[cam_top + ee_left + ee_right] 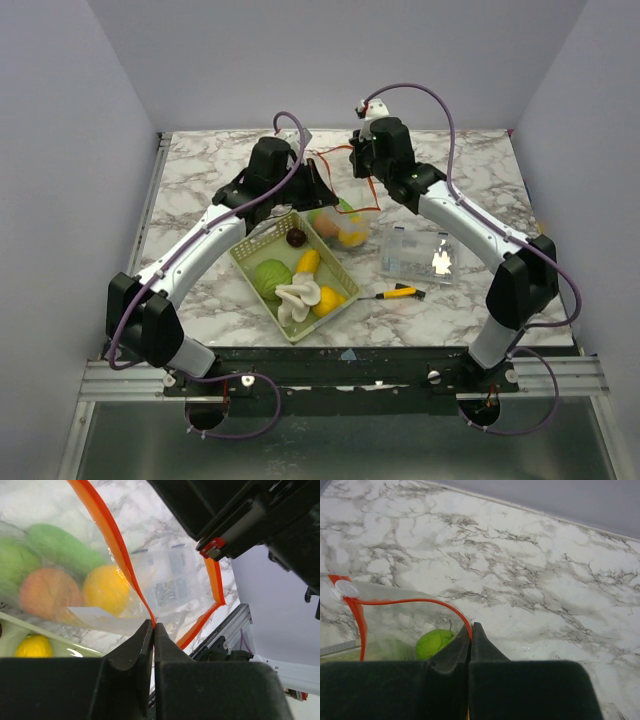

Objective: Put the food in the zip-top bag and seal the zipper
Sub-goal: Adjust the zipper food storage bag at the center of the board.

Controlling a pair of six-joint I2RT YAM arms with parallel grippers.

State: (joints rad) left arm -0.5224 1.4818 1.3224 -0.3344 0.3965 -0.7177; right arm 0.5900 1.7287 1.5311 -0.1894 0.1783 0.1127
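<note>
The zip-top bag [338, 218] hangs between my two grippers above the table. Its red-orange zipper [107, 527] stands open in a loop. My left gripper [153, 626] is shut on one side of the zipper strip. My right gripper [471, 626] is shut on the other side of the zipper [410, 601]. Inside the bag lie a green piece [57, 545], an orange one [47, 592] and a yellow one [106, 589]; a green fruit [434, 642] shows in the right wrist view. More food sits in the basket: a green cabbage [270, 277], a white piece [297, 298], yellow pieces [328, 300], a dark purple one [296, 237].
The pale green mesh basket [258, 236] lies at the table's middle, touching the bag's near side. A rigid clear box [415, 255] sits to the right, with a yellow-and-black screwdriver [400, 292] in front of it. The marble table [200, 170] has walls on three sides.
</note>
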